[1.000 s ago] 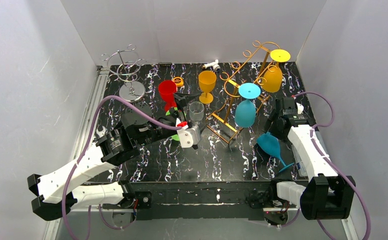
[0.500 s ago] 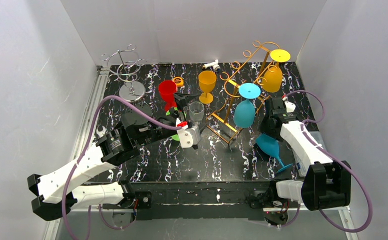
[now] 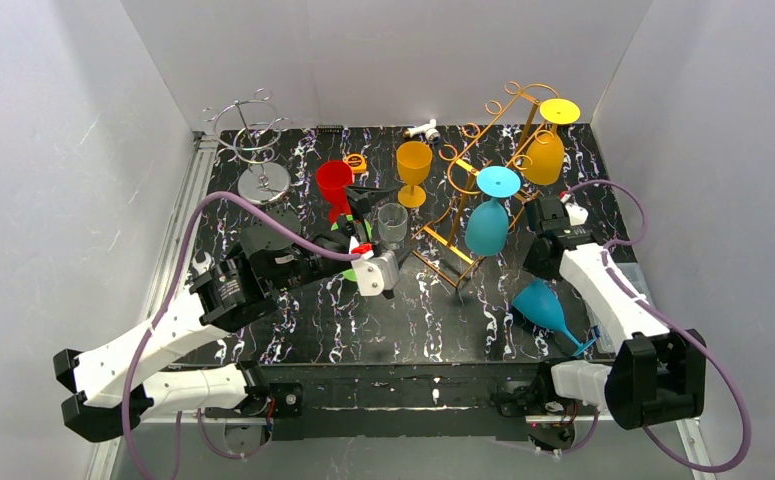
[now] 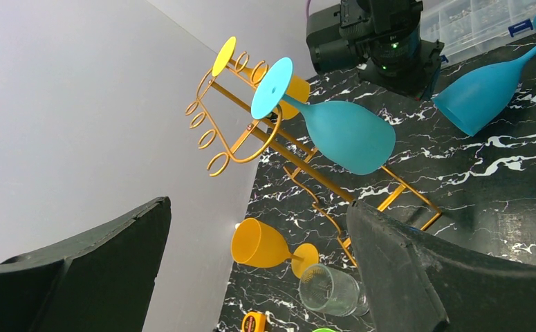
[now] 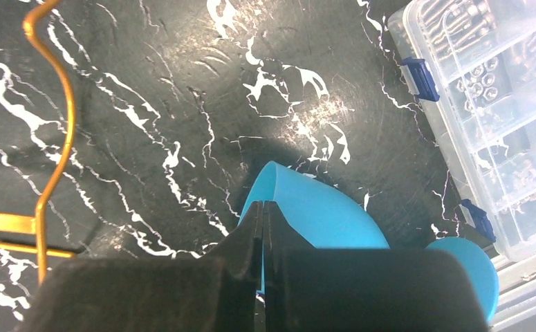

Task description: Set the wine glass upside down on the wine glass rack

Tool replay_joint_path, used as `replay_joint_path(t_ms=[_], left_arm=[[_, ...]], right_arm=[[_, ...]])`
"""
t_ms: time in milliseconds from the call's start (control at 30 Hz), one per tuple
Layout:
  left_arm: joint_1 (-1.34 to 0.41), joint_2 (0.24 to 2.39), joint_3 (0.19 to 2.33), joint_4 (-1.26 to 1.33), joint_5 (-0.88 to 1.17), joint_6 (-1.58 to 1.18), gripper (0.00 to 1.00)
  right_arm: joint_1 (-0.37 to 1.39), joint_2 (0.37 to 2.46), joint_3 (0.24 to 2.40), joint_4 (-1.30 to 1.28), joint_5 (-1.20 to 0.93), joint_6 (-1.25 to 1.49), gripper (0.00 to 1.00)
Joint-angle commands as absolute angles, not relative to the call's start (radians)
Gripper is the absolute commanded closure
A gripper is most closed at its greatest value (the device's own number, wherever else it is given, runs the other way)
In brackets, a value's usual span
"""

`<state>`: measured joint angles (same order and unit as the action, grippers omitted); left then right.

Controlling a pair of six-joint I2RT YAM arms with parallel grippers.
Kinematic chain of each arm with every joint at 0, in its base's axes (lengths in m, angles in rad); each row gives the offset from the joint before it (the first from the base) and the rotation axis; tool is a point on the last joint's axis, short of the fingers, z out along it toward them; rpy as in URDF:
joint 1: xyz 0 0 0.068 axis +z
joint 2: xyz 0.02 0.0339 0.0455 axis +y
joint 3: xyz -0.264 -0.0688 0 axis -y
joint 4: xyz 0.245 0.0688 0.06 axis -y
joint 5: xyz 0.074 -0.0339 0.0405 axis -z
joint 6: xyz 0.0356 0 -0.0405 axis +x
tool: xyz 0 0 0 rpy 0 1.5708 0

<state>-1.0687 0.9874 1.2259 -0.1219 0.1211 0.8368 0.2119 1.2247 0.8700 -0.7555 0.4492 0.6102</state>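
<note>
Marbled table (image 3: 413,320), teal glass (image 3: 546,303) on its side (right hand (image 5: 263,218) perhaps closed)

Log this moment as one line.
left gripper: open, empty | right gripper: shut over lying teal glass, grip unclear | rack: holds another teal glass, yellow glass

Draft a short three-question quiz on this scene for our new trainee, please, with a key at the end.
1. True or false: the left fingers are clamped shut.
2. How many glasses hang upside down on the gold rack? A) one B) two C) three
3. Fill in the blank: the unhung blue glass lies on its ____.

Key:
1. False. They stand wide open with nothing between them.
2. B. These are the hanging blue glass and the hanging yellow glass.
3. Side.
</note>
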Motion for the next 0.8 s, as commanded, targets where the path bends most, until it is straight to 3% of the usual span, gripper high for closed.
replay_joint_path(t_ms=[0,300,433,500,767], left_arm=[[-1.065,0.957,1.246,-0.127,0.136,0.829,0.02],[-1.065,0.938,1.231,-0.142,0.14,0.826,0.02],[-1.064,0.934,1.224,-0.141,0.146,0.822,0.01],[-1.065,0.931,1.226,-0.143,0.147,0.821,0.01],[-1.065,0.915,1.217,-0.158,0.138,0.824,0.01]], right_arm=[[0.222,1.15,0.942,-0.832,0.426,0.62,0.99],[0.254,0.987,0.916,-0.971,0.421,0.658,0.98],[0.255,0.999,0.905,-0.988,0.496,0.683,0.47],[0.259,1.039,0.906,-0.981,0.502,0.686,0.35],[0.379,1.187,0.919,-0.906,0.6,0.752,0.36]])
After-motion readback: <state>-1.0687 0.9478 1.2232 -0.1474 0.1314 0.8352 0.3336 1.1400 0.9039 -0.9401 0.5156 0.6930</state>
